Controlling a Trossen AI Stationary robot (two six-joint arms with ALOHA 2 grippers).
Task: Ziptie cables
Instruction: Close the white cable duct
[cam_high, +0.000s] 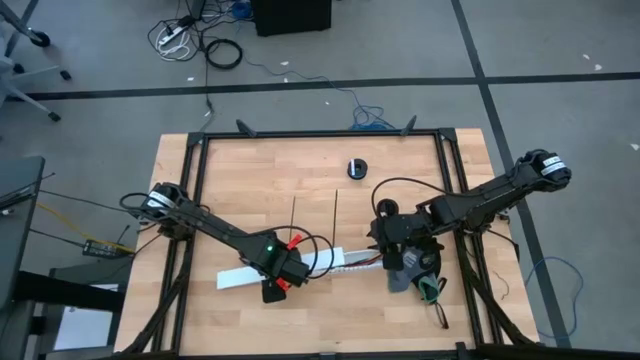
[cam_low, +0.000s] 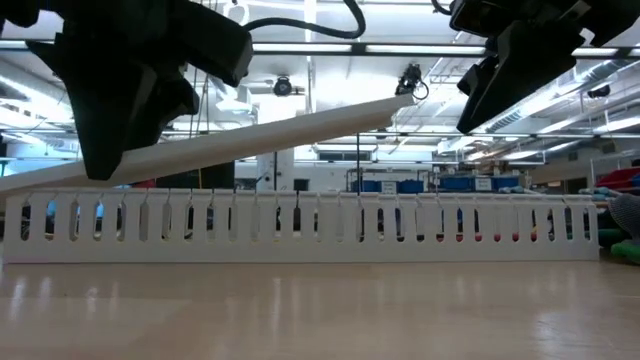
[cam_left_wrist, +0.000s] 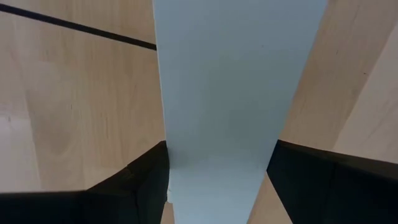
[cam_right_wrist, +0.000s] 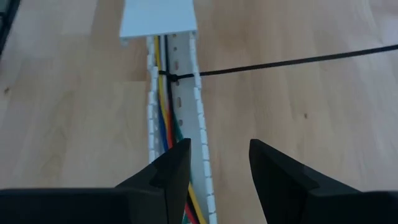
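The cables (cam_right_wrist: 165, 124), yellow, blue, red and green, lie inside a long white slotted channel (cam_low: 320, 222). One ziptie (cam_right_wrist: 280, 62) is looped round them, its tail lying on the table toward the far edge. In the high view two zipties (cam_high: 294, 215) (cam_high: 335, 212) reach from the channel toward the far edge. My left gripper (cam_high: 275, 280) is shut on the channel's flat white cover (cam_low: 290, 135), which hangs tilted above the channel. My right gripper (cam_right_wrist: 217, 162) stands open above the channel's right end, touching nothing. My left gripper pinches the white cover by its two long edges (cam_left_wrist: 166, 155) between the two fingers, which lie across it. The fingers come from above, pointing down, near the cover's middle. The cover slopes, its right end (cam_low: 400, 103) raised clear of the channel and its left end low.
A small black round thing (cam_high: 357, 168) sits on the far middle of the table. A grey and green heap (cam_high: 420, 280) lies near the right arm. Black frame rails (cam_high: 195, 200) run along the table's sides.
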